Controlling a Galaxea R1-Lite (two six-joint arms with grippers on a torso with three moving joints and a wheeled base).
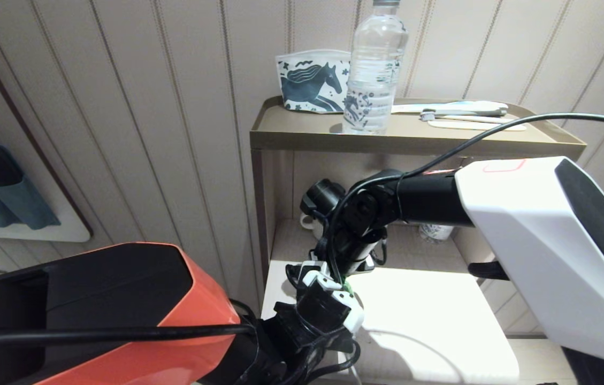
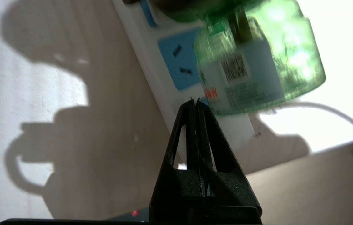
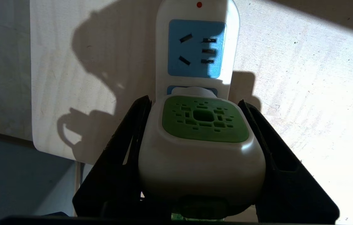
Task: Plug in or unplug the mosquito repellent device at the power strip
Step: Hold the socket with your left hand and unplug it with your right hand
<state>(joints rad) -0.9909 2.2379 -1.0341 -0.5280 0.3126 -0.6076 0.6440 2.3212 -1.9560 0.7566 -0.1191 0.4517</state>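
My right gripper [image 3: 194,100] is shut on the mosquito repellent device [image 3: 201,140], one black finger on each side of its white head with the green vented top. The device's plug end sits against the second socket of the white power strip [image 3: 231,47]; the end socket with its light-blue face is free. In the left wrist view the device's green bottle [image 2: 257,62] is blurred above the strip [image 2: 145,56]. My left gripper [image 2: 195,101] is shut and empty, its tips on the strip beside the bottle. The strip's white cable [image 2: 335,112] curves away.
The strip lies on a white surface [image 1: 430,321] under a tan shelf unit [image 1: 291,131]. On top stand a clear water bottle [image 1: 374,69], a horse-print pouch [image 1: 312,80] and toothbrushes [image 1: 462,112]. A white mug [image 1: 310,222] sits on the lower shelf. Slippers [image 1: 2,182] hang at left.
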